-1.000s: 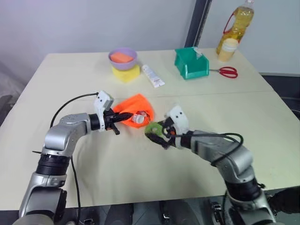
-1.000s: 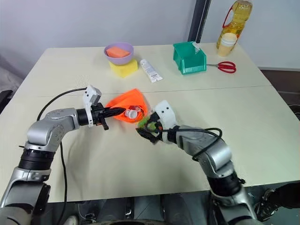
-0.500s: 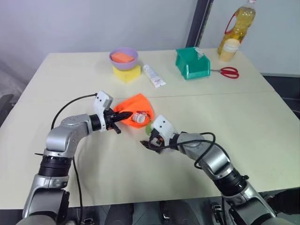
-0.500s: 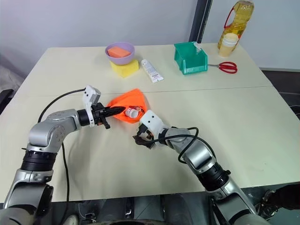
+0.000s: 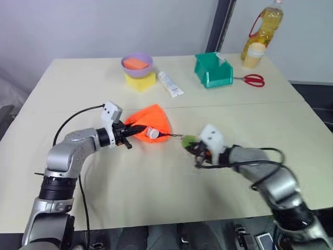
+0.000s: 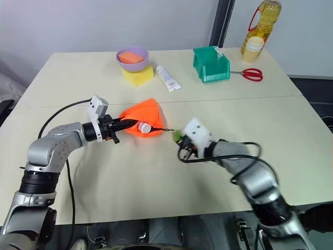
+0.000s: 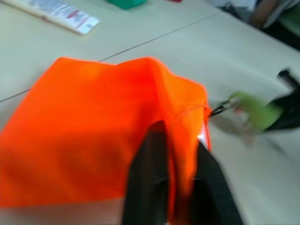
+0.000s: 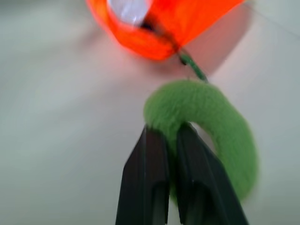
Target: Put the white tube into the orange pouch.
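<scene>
Right gripper [image 8: 161,140] pinches the green disc [image 8: 211,122] – pull the cord taut (steadily) while left gripper [image 7: 180,154], fingers astride the pouch [image 7: 93,136] rim, anchors it, small bottle inside

Head stereo pair, 2 views: set high, facing forward and down over the table [image 5: 156,198], taking in both arms and the far wall, the same scene in each with a slight sideways offset. Left wrist view: very near, looking along the left gripper [image 7: 176,187] into the orange pouch [image 7: 93,126], with the green disc [image 7: 255,110] beyond its fingertips. Right wrist view: very near, looking along the right gripper [image 8: 171,140] at that green disc, the orange pouch just past it; both wrist views share pouch and disc.
</scene>
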